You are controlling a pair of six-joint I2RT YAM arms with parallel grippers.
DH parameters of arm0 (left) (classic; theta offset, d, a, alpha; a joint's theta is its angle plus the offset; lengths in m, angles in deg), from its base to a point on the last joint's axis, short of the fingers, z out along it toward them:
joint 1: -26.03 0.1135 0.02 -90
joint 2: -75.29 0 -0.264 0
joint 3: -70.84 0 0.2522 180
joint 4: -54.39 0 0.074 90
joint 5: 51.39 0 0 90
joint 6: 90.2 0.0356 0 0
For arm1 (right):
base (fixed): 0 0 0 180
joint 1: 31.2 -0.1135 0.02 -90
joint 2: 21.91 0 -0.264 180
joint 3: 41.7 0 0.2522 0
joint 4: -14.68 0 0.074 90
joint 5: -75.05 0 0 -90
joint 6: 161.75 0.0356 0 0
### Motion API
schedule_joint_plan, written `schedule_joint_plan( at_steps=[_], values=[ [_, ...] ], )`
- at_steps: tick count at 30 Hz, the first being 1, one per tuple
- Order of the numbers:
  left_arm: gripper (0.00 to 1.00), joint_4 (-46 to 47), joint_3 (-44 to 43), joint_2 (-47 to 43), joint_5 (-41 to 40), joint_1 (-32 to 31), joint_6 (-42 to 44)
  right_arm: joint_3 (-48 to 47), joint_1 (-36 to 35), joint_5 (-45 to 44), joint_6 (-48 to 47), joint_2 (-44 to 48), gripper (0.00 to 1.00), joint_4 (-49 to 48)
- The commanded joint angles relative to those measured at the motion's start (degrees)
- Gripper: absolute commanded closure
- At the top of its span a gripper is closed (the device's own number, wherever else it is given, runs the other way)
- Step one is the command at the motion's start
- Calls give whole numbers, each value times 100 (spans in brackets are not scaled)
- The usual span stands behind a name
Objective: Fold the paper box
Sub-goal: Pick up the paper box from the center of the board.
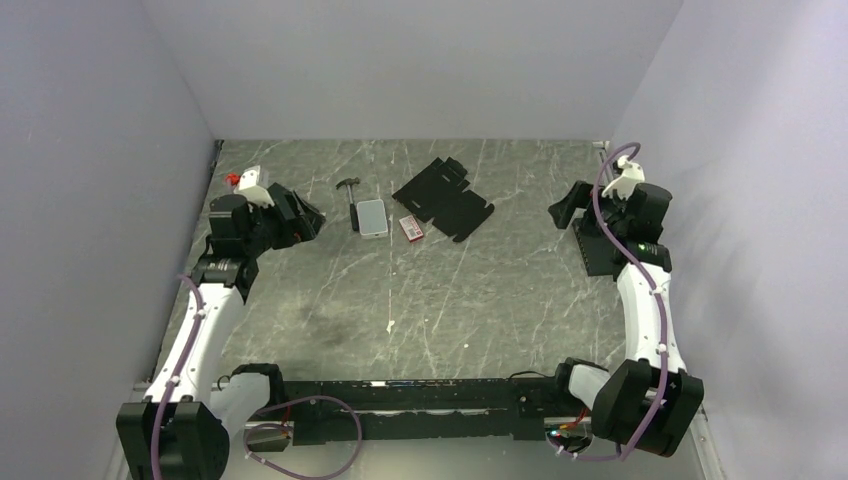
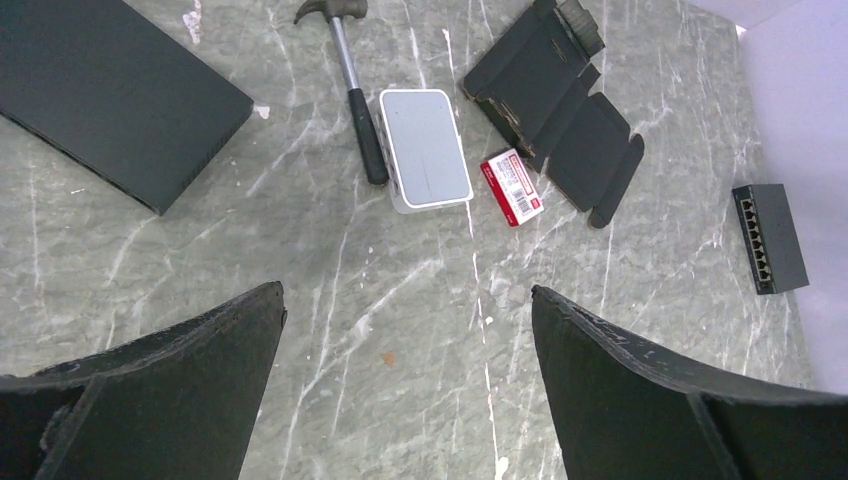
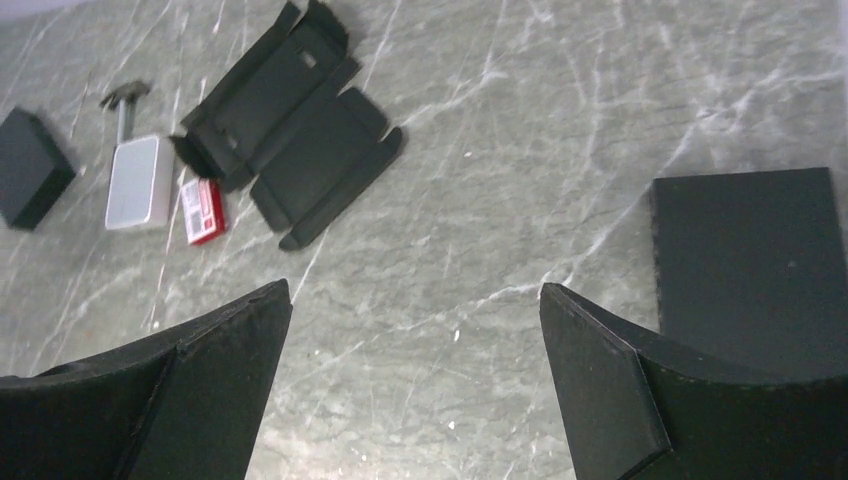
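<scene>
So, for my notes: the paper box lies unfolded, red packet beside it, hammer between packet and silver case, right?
No: the silver case lies between the hammer and the red packet, as the left wrist view shows. The paper box is unfolded.

the right hand (image 3: 412,300) hangs spread wide over the grey marbled bench (image 3: 600,90), gripping nothing. the paper box (image 3: 295,130) lies flat and unfolded at upper left, just beside a red packet (image 3: 203,210) and a silver case (image 3: 138,182). a black slab (image 3: 750,260) lies at right.
</scene>
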State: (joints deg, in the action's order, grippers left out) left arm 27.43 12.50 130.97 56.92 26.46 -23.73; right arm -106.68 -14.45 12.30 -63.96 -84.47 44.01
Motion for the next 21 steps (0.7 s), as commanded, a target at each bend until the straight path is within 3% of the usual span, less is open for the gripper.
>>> schedule_joint_plan(
  at_steps=[1,4,7,15,21],
  values=[
    [1,309,-15,72,326,-7,-199,223,21,1350,-792,66,0,-355],
    [1,376,-23,234,562,-7,-547,298,17,2745,-2017,52,0,-38],
    [1,377,-69,575,871,-7,-1115,289,12,3241,-2511,-1,0,317],
    [2,866,-337,1669,2051,-7,-1980,317,11,3307,-2354,-198,0,324],
    [2,996,-665,2197,1784,-516,-1990,293,19,3265,-2336,-271,0,324]
  ],
)
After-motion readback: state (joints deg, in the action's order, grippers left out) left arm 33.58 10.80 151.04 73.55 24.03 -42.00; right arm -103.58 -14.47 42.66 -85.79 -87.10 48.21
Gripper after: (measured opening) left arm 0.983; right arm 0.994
